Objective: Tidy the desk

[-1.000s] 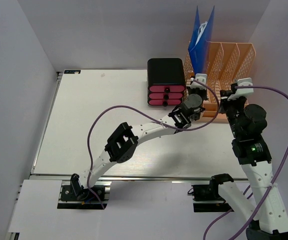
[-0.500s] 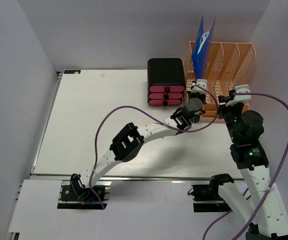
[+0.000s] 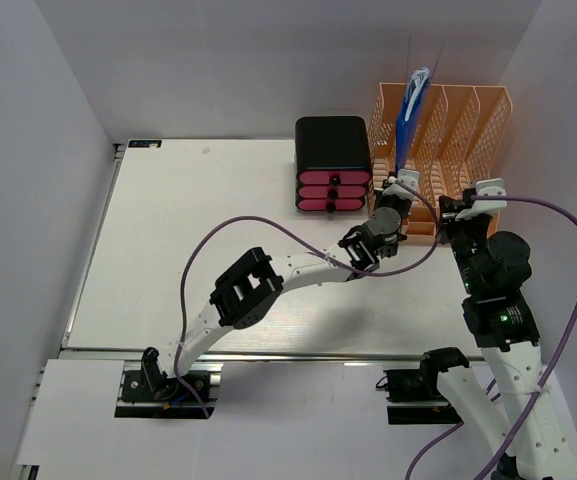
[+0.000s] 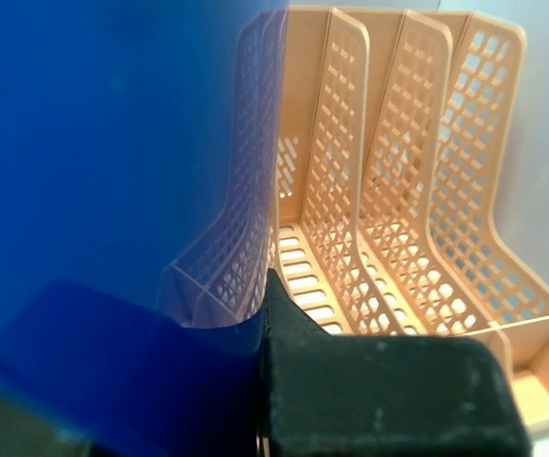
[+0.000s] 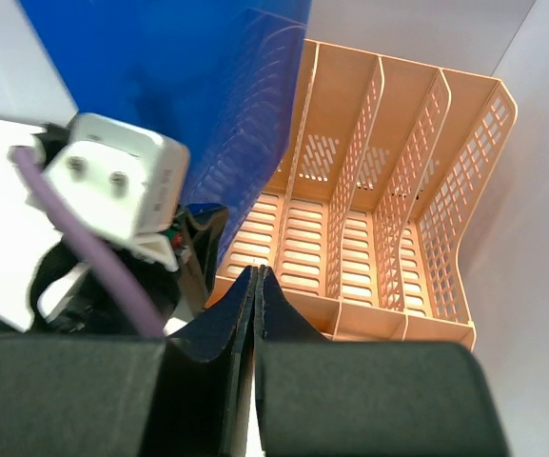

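Plastic of the blue folder (image 3: 414, 95) is looking thin, light, slick and floppy, best gripped low on its edge. Left jaws are seemingly clamping it there, at the peach rack (image 3: 468, 125) on the far right corner of the tabletop (image 3: 188, 230). Right jaws are pressing together, empty. The overhead and right wrist views are showing the folder held above the leftmost slot.

desk (image 3: 188, 230) 1 | blue folder (image 3: 409, 105) 1 | file rack (image 3: 468, 120) 1 | drawer unit (image 3: 332, 150) 1 | pink drawers (image 3: 333, 191) 3

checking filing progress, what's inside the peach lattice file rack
A blue plastic folder is held above the left end of the peach lattice file rack. Slots to its right show bare floors. Its bottom edge is hidden behind the left gripper.
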You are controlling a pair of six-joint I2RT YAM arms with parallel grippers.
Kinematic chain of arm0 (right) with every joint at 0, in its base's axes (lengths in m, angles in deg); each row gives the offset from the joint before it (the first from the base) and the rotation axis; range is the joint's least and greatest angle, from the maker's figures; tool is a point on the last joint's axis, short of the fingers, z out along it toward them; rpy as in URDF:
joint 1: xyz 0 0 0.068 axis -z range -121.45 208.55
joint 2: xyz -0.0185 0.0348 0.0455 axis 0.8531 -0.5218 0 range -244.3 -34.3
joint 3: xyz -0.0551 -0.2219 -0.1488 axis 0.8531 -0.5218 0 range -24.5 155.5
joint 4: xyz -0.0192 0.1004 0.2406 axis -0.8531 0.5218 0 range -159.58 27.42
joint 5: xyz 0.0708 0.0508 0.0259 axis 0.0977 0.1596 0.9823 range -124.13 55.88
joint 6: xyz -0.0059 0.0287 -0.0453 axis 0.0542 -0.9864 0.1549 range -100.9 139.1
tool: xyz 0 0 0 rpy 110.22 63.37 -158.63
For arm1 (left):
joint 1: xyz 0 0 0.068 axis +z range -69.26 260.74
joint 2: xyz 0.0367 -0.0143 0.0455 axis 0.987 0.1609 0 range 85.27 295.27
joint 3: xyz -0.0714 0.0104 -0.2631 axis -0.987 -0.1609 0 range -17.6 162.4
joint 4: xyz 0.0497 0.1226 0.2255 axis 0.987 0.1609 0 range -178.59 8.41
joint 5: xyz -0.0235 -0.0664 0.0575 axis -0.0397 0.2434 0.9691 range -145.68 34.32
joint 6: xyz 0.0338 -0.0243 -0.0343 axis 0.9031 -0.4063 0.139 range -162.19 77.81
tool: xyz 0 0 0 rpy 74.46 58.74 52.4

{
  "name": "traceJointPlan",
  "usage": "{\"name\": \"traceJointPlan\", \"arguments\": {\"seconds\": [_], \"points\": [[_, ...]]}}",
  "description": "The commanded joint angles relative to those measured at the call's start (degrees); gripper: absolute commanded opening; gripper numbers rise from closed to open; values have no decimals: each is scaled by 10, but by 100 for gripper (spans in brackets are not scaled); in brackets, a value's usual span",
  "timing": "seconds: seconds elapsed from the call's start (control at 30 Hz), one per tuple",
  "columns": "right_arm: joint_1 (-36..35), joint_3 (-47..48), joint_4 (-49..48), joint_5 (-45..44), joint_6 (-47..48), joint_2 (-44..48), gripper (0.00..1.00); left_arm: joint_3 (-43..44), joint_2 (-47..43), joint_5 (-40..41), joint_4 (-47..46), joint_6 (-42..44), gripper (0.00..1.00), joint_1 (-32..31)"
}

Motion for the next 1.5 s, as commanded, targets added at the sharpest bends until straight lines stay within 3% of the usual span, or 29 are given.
{"name": "traceJointPlan", "arguments": {"seconds": [0.0, 0.23, 0.63, 1.47], "points": [[0, 4, -14, 3, -12, 9, 0, -7, -103, 11, -88, 27, 0, -14], [0, 9, 7, 7, -15, 22, 0, 3, -91, 19, -64, 3, 0, -14], [1, 14, 21, -19, -1, 52, 0, 148, 24, 17, 0, -30, 0, 9], [1, -29, 37, -14, -22, 84, 0, 181, 122, -30, -3, -158, 0, 65]]}}
